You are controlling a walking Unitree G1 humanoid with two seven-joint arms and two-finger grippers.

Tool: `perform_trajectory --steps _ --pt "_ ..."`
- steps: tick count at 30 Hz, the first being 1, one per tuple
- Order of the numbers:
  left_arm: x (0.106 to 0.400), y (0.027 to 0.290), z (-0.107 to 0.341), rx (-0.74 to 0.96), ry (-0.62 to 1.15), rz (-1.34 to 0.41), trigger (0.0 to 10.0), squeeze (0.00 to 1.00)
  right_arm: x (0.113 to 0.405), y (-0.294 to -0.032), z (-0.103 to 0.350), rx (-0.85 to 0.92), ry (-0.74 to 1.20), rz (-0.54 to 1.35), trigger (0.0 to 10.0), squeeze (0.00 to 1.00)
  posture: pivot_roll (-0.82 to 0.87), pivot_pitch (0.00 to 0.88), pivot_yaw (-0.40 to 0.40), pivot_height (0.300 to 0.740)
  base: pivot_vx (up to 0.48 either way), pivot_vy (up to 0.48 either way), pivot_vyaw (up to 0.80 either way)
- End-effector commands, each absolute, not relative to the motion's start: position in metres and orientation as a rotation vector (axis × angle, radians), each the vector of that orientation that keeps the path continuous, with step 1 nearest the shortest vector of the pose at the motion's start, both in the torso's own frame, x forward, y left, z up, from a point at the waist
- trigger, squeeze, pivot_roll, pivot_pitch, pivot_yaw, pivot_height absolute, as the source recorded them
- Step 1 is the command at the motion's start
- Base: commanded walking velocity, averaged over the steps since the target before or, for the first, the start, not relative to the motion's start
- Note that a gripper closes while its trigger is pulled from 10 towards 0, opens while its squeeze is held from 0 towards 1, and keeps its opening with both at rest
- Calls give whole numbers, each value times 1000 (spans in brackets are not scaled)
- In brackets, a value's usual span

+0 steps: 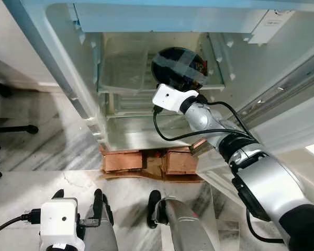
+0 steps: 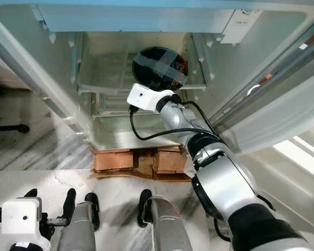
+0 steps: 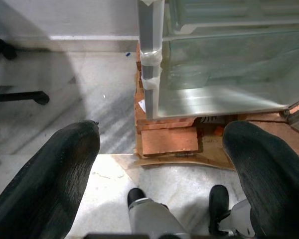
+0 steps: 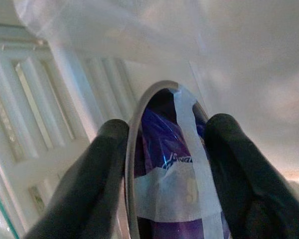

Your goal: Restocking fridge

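A dark round bowl (image 1: 179, 67), covered with clear film and strips of tape, is held inside the open fridge (image 1: 89, 104) at mid height. It is tilted so that its taped top faces me. My right gripper (image 4: 168, 127) is shut on the bowl's rim (image 4: 132, 164), one black finger on each side, with purple wrapping visible under the film. The right arm (image 1: 209, 123) reaches forward into the compartment. My left gripper (image 1: 77, 198) hangs well above the floor, open, with nothing between its fingers (image 3: 60, 174).
A clear drawer (image 1: 123, 68) and ribbed shelves sit behind the bowl. The fridge stands on red bricks (image 1: 123, 159) and cardboard. Its open door (image 1: 288, 99) stretches along my right. A black chair base (image 1: 13, 128) lies on the marble floor at left.
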State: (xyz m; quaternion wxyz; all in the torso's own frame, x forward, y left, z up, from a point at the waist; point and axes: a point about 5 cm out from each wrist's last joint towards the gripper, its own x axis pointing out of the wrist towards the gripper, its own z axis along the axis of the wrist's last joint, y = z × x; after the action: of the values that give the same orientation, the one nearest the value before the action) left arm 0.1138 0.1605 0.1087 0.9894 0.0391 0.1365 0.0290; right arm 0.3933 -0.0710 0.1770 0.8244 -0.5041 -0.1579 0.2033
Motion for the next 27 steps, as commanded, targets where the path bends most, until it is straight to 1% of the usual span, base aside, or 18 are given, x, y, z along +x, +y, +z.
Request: perform_trajectory --steps 1,9,13,16,19,20,27 --pt "111 163 99 90 323 68 10000 0 392 -84 162 -1096 -261 439 10000 1000 278 371 -150 740 0 0 0" --pt "129 163 96 98 281 68 10000 0 392 -92 176 -1055 -359 398 10000 1000 257 324 -158 740 0 0 0" --pt "143 165 95 104 246 69 10000 0 393 -96 184 -1043 -414 374 10000 1000 245 281 -162 740 0 0 0" --pt "151 165 95 107 225 72 10000 0 392 -96 187 -1014 -431 396 10000 1000 242 263 -164 740 0 0 0" --pt "158 165 93 116 210 63 10000 0 391 -94 184 -957 -390 434 10000 1000 236 241 -166 740 0 0 0" --pt "161 165 92 121 205 59 10000 0 390 -92 179 -882 -338 487 10000 1000 233 232 -166 740 0 0 0" --pt "169 166 92 129 183 56 10000 0 386 -94 167 -881 -294 534 10000 1000 231 214 -171 740 0 0 0"
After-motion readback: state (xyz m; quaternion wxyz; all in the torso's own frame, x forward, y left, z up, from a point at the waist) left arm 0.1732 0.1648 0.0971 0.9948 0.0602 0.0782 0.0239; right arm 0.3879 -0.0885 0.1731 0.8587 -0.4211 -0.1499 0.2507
